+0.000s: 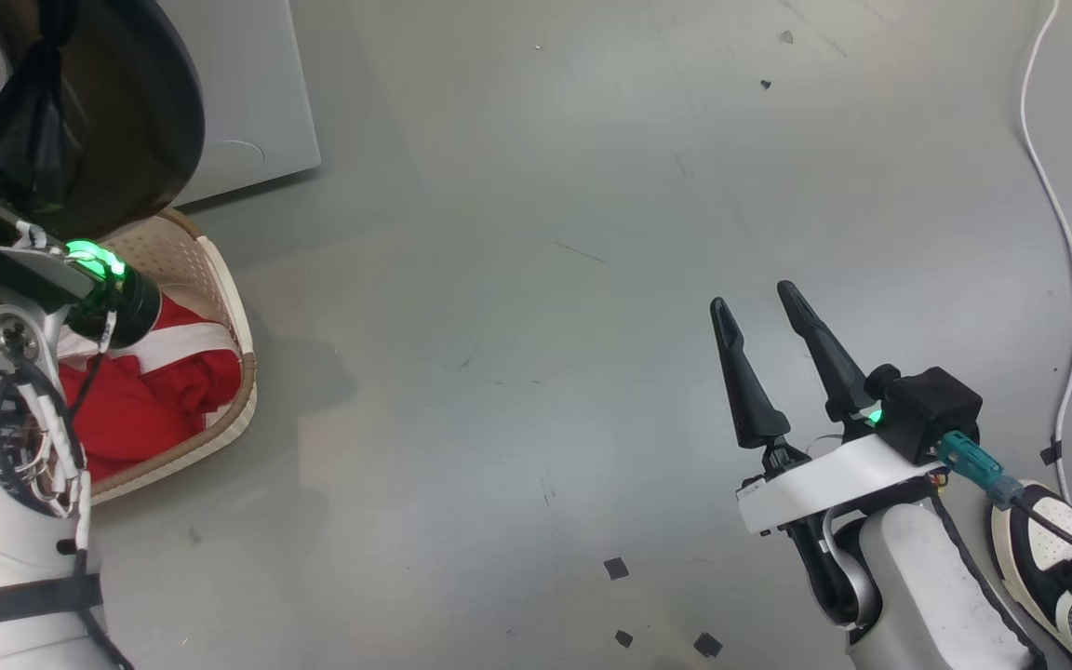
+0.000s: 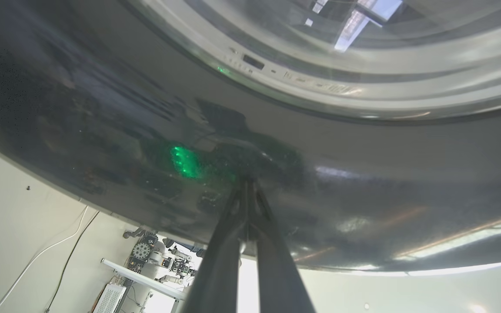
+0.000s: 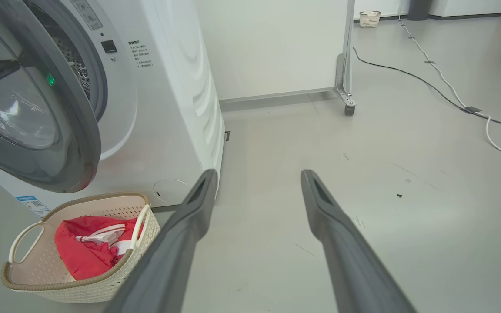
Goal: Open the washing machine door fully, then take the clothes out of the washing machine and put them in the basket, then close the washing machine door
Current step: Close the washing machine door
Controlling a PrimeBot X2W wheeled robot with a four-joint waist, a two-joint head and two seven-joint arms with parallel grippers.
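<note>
— What lies on the grey floor [image 1: 536,279] before you?
— In my head view, a white cable [image 1: 1069,242] runs down at two o'clock, a person's black-and-white shoe [image 1: 1048,558] sits at four, and small black tape squares [image 1: 615,568] lie at six.
— And farther off?
— My right wrist view gives a white panel [image 3: 276,48] at twelve, its castor [image 3: 349,109] under its right edge, and a small pale hamper [image 3: 370,18] at one.
</note>
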